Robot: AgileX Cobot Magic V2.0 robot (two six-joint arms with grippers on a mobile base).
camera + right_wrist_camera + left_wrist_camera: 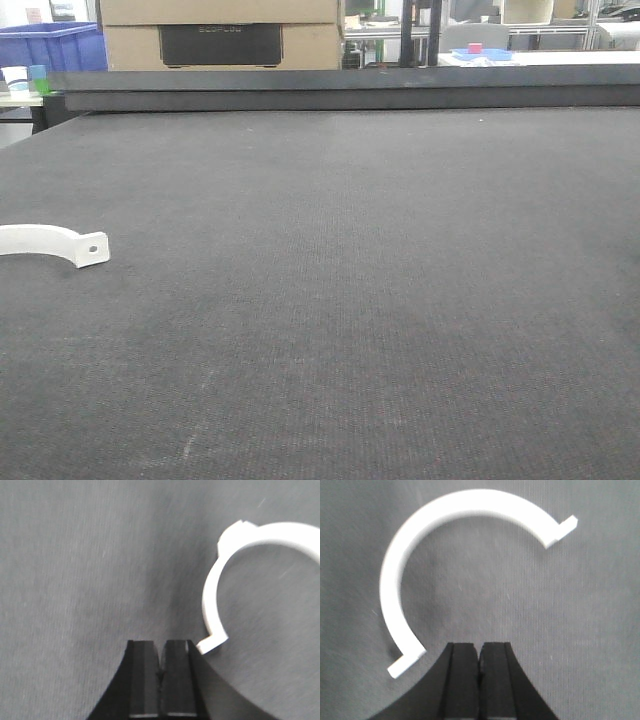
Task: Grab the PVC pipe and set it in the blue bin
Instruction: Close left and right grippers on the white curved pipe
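Observation:
The PVC pipe (45, 241) is a white arched strap lying on the dark mat at the far left of the front view, its flat tab with one round hole pointing right. In the left wrist view the white strap (392, 575) lies as an open C on the mat just ahead of my left gripper (480, 647), which is shut and empty. In the right wrist view a white strap (210, 597) lies to the right, one tab close beside my right gripper (160, 645), which is shut and empty. I cannot tell whether both wrists see the same piece. Neither gripper shows in the front view.
A blue crate (50, 45) stands beyond the table's far left corner, beside a cardboard box (220, 35). A raised dark rail (340, 88) runs along the table's far edge. A blue tray (485, 54) sits on another table at the back right.

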